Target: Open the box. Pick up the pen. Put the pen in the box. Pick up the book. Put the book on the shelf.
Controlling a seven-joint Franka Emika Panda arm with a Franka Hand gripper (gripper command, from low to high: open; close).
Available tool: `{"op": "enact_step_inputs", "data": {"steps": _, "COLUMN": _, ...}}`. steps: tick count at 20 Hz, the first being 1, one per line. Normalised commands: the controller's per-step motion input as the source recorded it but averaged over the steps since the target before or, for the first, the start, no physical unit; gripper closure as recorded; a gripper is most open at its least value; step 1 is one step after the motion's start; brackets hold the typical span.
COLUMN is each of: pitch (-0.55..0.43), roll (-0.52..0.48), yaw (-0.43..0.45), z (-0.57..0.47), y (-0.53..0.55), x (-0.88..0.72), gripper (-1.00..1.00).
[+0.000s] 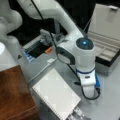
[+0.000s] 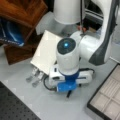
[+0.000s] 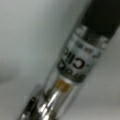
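Observation:
The box (image 1: 106, 47) stands open at a front view's right, its lid (image 1: 107, 20) raised and the beige compartments showing; one corner shows in the other front view as the box (image 2: 107, 100). The white spiral book (image 1: 56, 96) lies flat on the grey table beside the brown wooden shelf (image 1: 13, 95); both front views show the book (image 2: 46, 51) and the shelf (image 2: 22, 12). My gripper (image 2: 67, 87) points down at the table between book and box, its fingers hidden under the hand. The pen (image 3: 80, 57) fills the wrist view, very close, black above a silvery labelled middle.
A silver metal rack (image 2: 35, 76) lies at the book's near end. A dark tray with an orange item (image 1: 48, 50) sits behind the arm. A blue item (image 2: 11, 33) is tucked under the shelf, and a black perforated board (image 2: 15, 107) covers a front view's bottom left.

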Motion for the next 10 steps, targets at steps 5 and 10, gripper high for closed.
{"op": "enact_step_inputs", "data": {"steps": 5, "pitch": -0.062, "roll": -0.247, "yaw": 0.060, "z": -0.04, "y": 0.09, "x": 0.09, "gripper": 1.00}}
{"op": "enact_step_inputs", "data": {"steps": 10, "pitch": -0.067, "roll": -0.252, "yaw": 0.060, "z": -0.05, "y": 0.07, "x": 0.09, "gripper": 1.00}}
